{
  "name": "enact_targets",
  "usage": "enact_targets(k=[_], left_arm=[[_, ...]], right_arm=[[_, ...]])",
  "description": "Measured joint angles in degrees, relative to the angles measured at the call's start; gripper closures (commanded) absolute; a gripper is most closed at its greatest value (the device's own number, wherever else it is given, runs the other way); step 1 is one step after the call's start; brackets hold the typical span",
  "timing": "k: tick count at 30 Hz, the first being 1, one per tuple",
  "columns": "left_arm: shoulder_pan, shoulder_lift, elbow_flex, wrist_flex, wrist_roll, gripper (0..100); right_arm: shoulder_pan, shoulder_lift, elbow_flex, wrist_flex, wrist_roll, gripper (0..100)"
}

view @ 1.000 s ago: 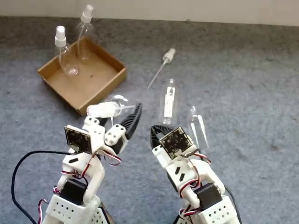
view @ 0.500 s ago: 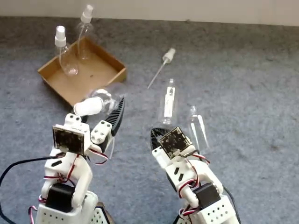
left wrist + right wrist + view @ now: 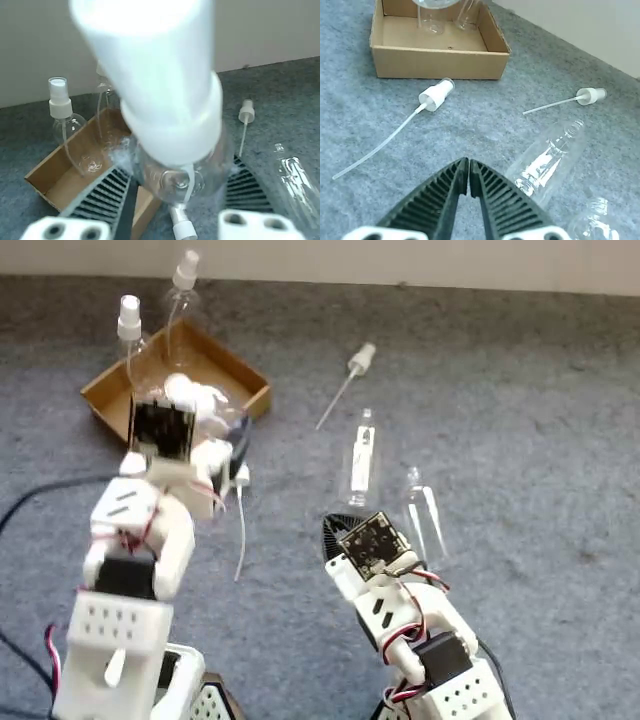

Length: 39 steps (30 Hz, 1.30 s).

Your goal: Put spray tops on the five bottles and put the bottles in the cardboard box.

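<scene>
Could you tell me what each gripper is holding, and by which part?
The left gripper holds a spray-topped bottle by its body; the right gripper is shut, empty.

Soft, even light lies over the grey desk (image 3: 520, 390); shadows are faint, the plainest a thin one beside the loose spray top (image 3: 436, 95) and a dimmer shade inside the cardboard box (image 3: 435, 32); small bright glints sit on the lying bottle (image 3: 547, 155); in the left wrist view the white top (image 3: 150, 65) of the held bottle (image 3: 172, 175) glares almost featureless before a bright wall (image 3: 265, 30).
</scene>
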Motion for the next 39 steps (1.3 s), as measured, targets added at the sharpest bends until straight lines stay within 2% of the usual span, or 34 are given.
enact_targets(k=[9, 17, 20, 32, 39], left_arm=[[-3.87, 28.57, -15.82, -1.67, -0.09, 92], [-4.04, 46.68, -20.48, -16.62, -0.35, 92], [-5.19, 52.75, -23.74, -19.34, -0.35, 92], [-7.47, 72.62, -40.79, -19.87, -0.35, 91], [-7.82, 79.47, -51.6, -11.6, -0.35, 91]], right_arm=[[0.0, 0.0, 0.0, 0.0, 0.0, 99.3], [0.0, 0.0, 0.0, 0.0, 0.0, 99.3], [0.0, 0.0, 0.0, 0.0, 0.0, 99.3], [0.0, 0.0, 0.0, 0.0, 0.0, 99.3], [0.0, 0.0, 0.0, 0.0, 0.0, 99.3]])
